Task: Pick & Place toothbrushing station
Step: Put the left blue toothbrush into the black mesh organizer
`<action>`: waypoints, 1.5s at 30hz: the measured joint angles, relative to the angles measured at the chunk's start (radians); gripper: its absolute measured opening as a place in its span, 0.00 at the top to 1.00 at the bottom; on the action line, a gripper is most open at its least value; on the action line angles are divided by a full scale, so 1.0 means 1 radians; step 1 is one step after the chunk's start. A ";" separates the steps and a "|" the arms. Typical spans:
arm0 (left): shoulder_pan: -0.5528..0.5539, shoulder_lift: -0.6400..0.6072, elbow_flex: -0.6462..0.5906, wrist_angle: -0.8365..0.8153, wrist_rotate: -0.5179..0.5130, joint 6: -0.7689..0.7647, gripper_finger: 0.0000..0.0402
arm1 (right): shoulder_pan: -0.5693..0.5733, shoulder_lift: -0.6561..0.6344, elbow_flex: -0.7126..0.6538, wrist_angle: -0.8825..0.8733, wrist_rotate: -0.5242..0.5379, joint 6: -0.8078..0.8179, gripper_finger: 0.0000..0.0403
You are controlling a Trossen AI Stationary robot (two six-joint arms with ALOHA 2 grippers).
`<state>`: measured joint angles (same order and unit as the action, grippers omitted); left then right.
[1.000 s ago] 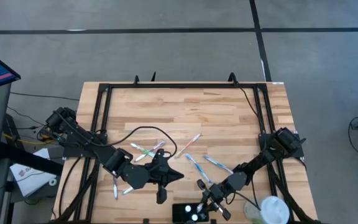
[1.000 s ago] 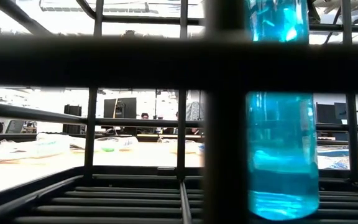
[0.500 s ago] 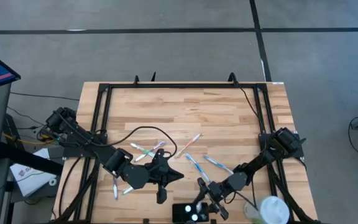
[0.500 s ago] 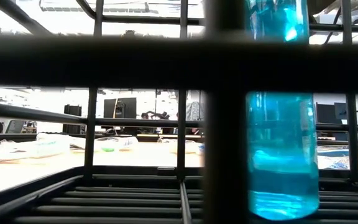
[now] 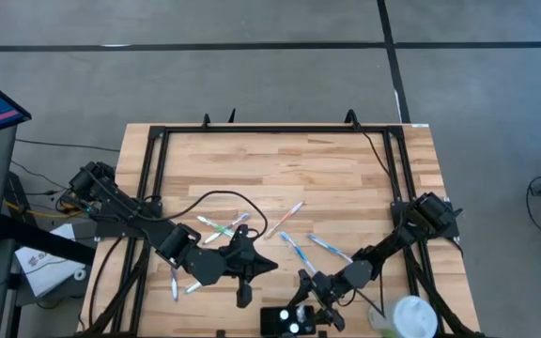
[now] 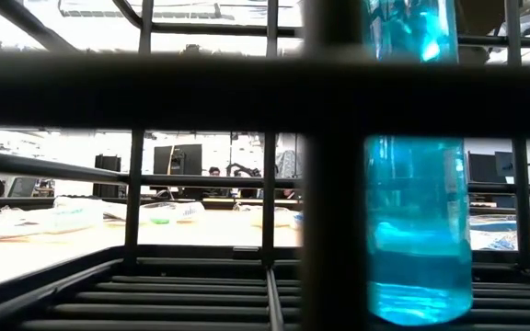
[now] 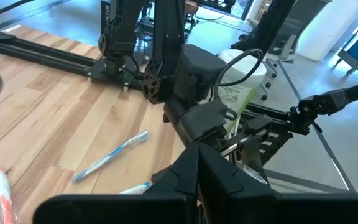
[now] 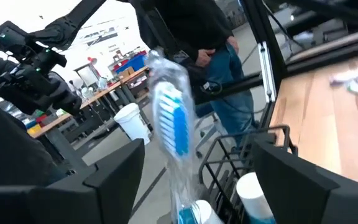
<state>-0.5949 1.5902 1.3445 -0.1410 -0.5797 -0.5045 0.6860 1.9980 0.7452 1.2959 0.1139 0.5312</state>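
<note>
Right tool sits at the bench's 6 o'clock edge, just over the low black rectangular toothbrushing station, fingers open around a clear-wrapped blue-bristled toothbrush that the right wrist view shows standing between them. Left tool is held high at 7 o'clock, just beside the station; its fingers are shut. Loose wrapped toothbrushes lie scattered on the light wooden slatted bench around its centre, between the arms. White round cup-like container stands at 5 o'clock. In the low view, black wire bars and a translucent blue tube block most of the sight line.
</note>
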 joint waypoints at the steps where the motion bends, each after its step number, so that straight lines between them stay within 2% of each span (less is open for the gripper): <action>1: 0.000 0.000 0.000 0.000 0.000 0.000 1.00 | -0.001 -0.002 0.000 -0.011 0.000 0.016 0.29; 6: 0.000 0.000 0.000 0.000 0.000 0.001 1.00 | -0.001 -0.067 0.000 -0.132 0.000 0.045 0.29; 16: 0.000 0.000 0.000 0.000 -0.002 0.029 1.00 | 0.004 -0.324 0.000 -0.646 -0.016 0.037 0.29; 22: 0.000 0.000 0.000 0.000 -0.005 0.037 1.00 | -0.003 -0.461 0.000 -0.896 -0.011 0.055 0.29; 33: 0.001 0.000 0.000 0.000 -0.005 0.026 1.00 | -0.121 -0.658 0.000 -1.298 -0.007 0.267 0.29; 37: 0.011 0.000 0.000 0.001 -0.004 -0.064 1.00 | -0.180 -0.704 0.000 -1.381 -0.012 0.330 0.29; 42: 0.037 0.000 0.000 0.002 -0.003 -0.317 1.00 | -0.244 -0.724 0.000 -1.421 -0.086 0.334 0.29; 45: 0.048 0.000 0.000 0.003 0.003 -0.339 0.99 | -0.281 -0.709 0.000 -1.430 -0.139 0.334 0.29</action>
<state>-0.5472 1.5902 1.3445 -0.1383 -0.5765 -0.8434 0.4048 1.2889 0.7448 -0.1344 -0.0250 0.8656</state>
